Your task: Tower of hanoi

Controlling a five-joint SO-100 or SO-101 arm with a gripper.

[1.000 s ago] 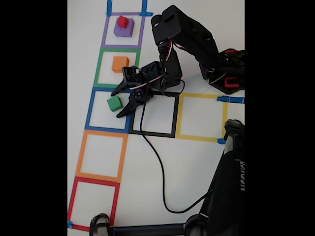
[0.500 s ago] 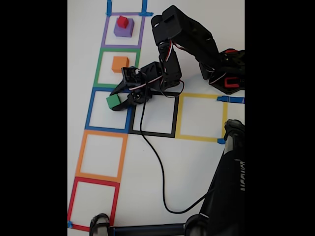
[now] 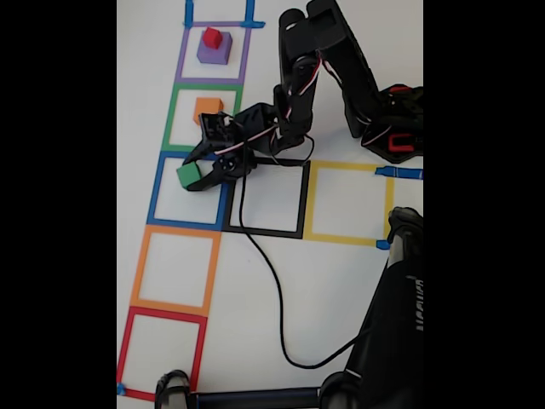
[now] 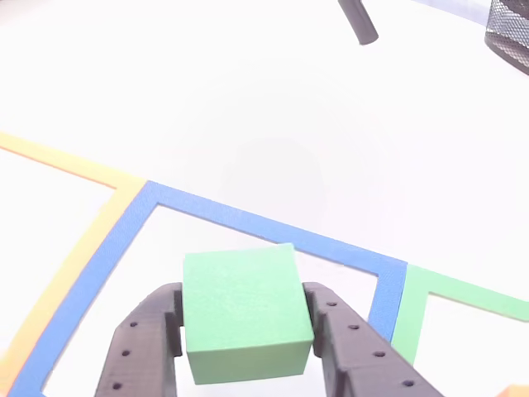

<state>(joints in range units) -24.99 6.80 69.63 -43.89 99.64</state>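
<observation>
Since the earlier frames, the gripper (image 3: 197, 176) has closed on the green cube (image 3: 188, 175) and the arm's upper links have swung more upright; the cube now sits slightly left of and above where it lay, over the blue tape square (image 3: 157, 189). From top to bottom in the fixed view, a column of flat tape outlines runs down the white table (image 3: 341, 290): purple (image 3: 182, 53), green (image 3: 171, 119), blue, orange (image 3: 138, 266) and red (image 3: 126, 349). The purple cube (image 3: 214, 50) stands inside the purple outline with the small red cube (image 3: 212, 37) stacked on top; the orange cube (image 3: 205, 108) lies inside the green outline, partly hidden by the gripper body. Further right lie a black tape square (image 3: 302, 200) and a yellow one (image 3: 387, 204), with a thin black cable (image 3: 271, 281) trailing across the table. The arm is matt black plastic with angular links. The other view, close behind the gripper (image 4: 244, 368), shows what the fixed view cannot resolve: two dark grey fingers (image 4: 145, 347) dotted with small holes, pinching the green cube (image 4: 244, 318) on opposite side faces. The cube has smooth matt faces and crisp edges. Beyond it, the corner of the blue tape square (image 4: 248, 222) meets the orange outline (image 4: 74, 248) on the left and the green outline (image 4: 463, 289) on the right.
</observation>
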